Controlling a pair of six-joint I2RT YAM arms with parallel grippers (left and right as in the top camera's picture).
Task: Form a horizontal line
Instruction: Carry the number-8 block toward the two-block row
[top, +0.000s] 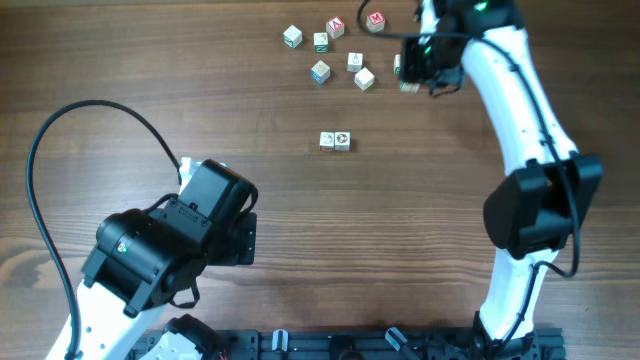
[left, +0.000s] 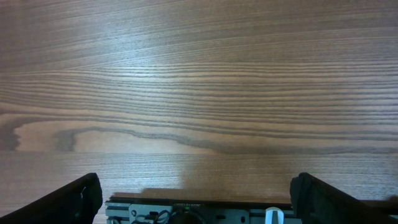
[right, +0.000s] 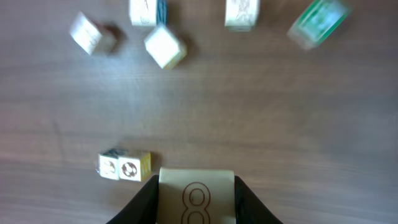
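Two whitish cubes (top: 335, 141) touch side by side in a short row at the table's middle; they also show in the right wrist view (right: 124, 166). My right gripper (top: 408, 70) is at the back right, shut on a cream cube marked 8 (right: 196, 194), held above the table. Several loose letter cubes (top: 337, 48) lie scattered at the back, left of that gripper. My left gripper (left: 198, 196) is open and empty over bare wood at the front left; no cube shows in its view.
A black rail (top: 380, 343) runs along the table's front edge. The right arm (top: 520, 120) stretches from the front right to the back. The left arm's body (top: 170, 245) sits at the front left.
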